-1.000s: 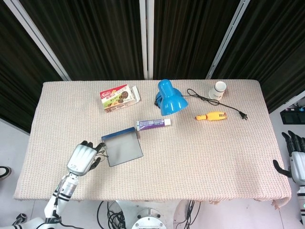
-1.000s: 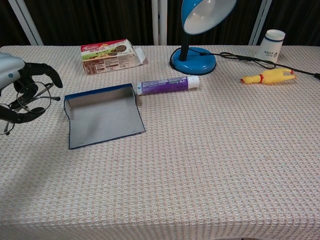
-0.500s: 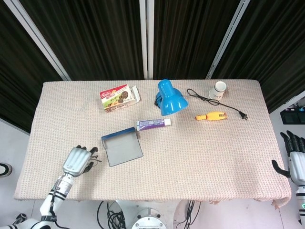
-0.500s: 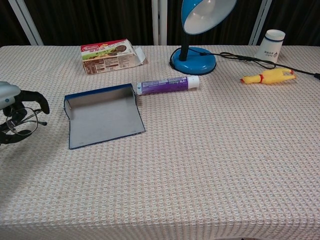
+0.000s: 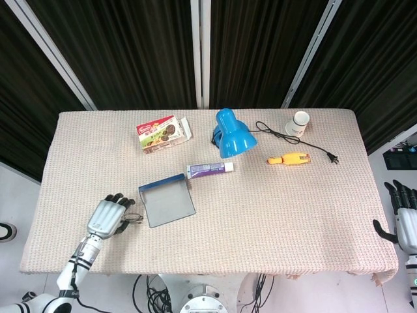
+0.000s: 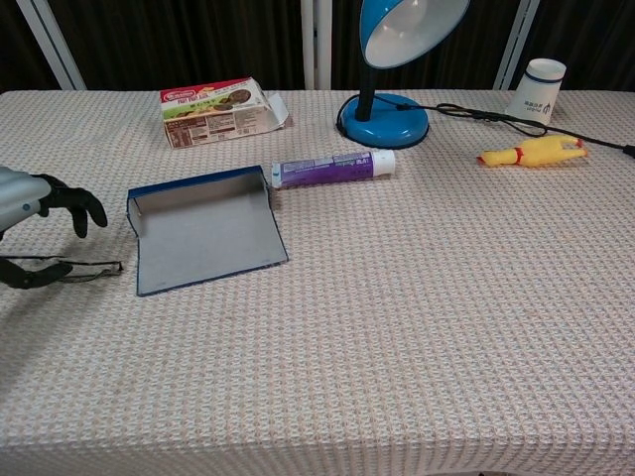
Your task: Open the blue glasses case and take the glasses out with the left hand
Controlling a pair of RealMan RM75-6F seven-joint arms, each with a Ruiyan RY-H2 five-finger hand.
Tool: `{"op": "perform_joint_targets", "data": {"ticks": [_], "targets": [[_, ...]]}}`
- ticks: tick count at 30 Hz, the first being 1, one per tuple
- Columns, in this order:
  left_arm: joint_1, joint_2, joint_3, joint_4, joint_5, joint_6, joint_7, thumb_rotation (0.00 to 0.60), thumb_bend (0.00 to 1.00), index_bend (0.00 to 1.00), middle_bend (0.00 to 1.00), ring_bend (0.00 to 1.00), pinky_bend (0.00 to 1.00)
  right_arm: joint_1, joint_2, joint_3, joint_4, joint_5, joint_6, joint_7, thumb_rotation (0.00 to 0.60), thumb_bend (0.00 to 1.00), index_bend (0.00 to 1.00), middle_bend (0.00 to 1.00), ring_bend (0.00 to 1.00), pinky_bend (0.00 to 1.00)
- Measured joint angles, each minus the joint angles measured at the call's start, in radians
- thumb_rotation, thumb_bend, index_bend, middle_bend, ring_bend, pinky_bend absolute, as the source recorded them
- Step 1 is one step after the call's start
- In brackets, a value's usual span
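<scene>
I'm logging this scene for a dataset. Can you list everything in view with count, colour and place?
case: 1, blue with grey lining, lying open, front left of table
glasses: 1, thin dark frame, on the cloth left of case, at the left hand
tube: 1, purple and white, behind case
box: 1, red and green, back left
lamp: 1, blue, back centre
cord: 1, black, back right
cup: 1, white, back right
toy chicken: 1, yellow, right of lamp
table: 1, beige cloth
left hand: silver, black fingers, front left
right hand: off the table's right edge
</scene>
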Motion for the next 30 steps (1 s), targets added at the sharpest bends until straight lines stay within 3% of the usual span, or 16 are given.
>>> {"op": "perform_joint_targets", "data": {"ticks": [10,16,20,25,30], "targets": [[0.014,0.022,0.001,-0.044,0.025,0.036,-0.008,0.6,0.33,0.21,0.2,0.12,0.26,-0.002,0.0,0.002,-0.002,-0.002,0.011,0.0,0.6,0.25,0.0,0.01,0.0,0.0],[0.045,0.064,-0.015,-0.1,0.03,0.119,0.019,0.6,0.33,0.2,0.18,0.12,0.25,-0.006,-0.001,0.006,0.0,-0.004,0.028,0.001,0.6,0.25,0.0,0.0,0.0,0.0],[0.079,0.086,-0.044,-0.09,0.06,0.238,-0.045,0.6,0.28,0.18,0.16,0.1,0.22,-0.01,-0.005,0.009,0.005,-0.007,0.039,0.005,0.6,0.26,0.0,0.0,0.0,0.0],[0.131,0.119,-0.095,-0.026,0.087,0.378,-0.188,0.6,0.21,0.11,0.02,0.01,0.16,-0.012,-0.012,0.009,0.012,-0.025,0.056,0.008,0.6,0.24,0.0,0.0,0.0,0.0],[0.169,0.22,-0.117,-0.062,0.014,0.353,-0.24,0.6,0.21,0.07,0.0,0.0,0.1,-0.011,-0.017,0.008,0.011,-0.037,0.062,0.008,0.6,0.23,0.0,0.0,0.0,0.0]]}}
